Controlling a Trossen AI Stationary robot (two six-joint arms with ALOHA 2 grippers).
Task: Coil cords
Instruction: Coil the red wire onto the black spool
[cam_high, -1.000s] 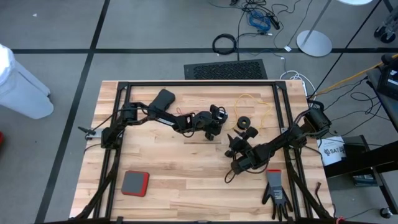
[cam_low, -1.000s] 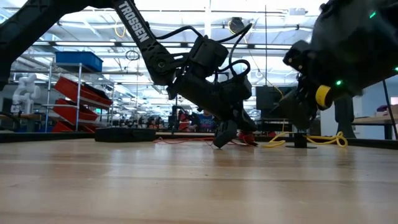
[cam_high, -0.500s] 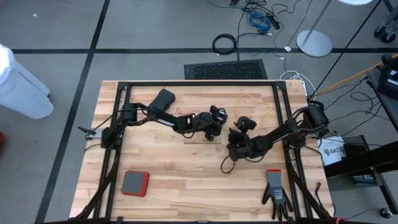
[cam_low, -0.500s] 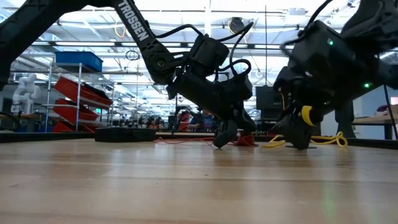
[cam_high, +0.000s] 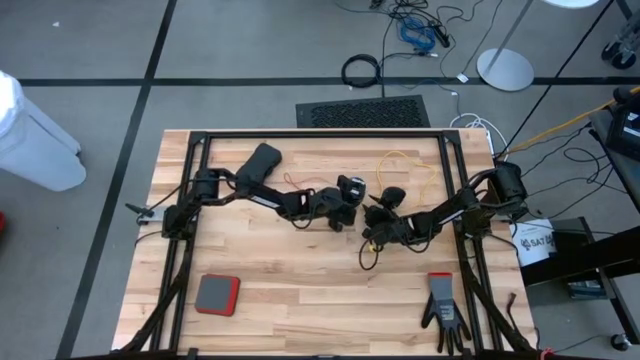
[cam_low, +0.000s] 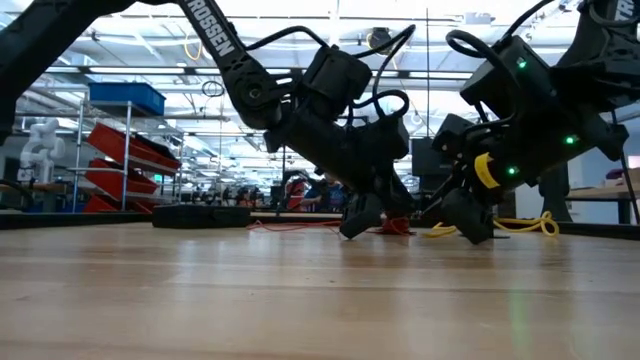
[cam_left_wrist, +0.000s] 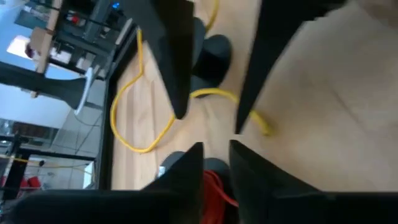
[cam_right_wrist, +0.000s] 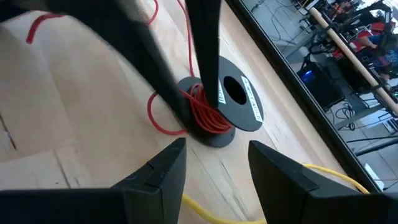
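Since a second ago, the right gripper (cam_high: 372, 218) has swung toward table centre, jaws open, facing the left gripper (cam_high: 345, 203), slightly parted beside the red-wound reel (cam_right_wrist: 217, 109). Yellow cord (cam_high: 405, 165) lies behind them.

Yellow cord (cam_high: 412, 172); red cord (cam_right_wrist: 202, 112) on black reel (cam_right_wrist: 233, 102).

Red-edged grey pad (cam_high: 217, 294) near table front-left, black glove (cam_high: 442, 303) front-right, black ring cable (cam_high: 361, 71) on floor.
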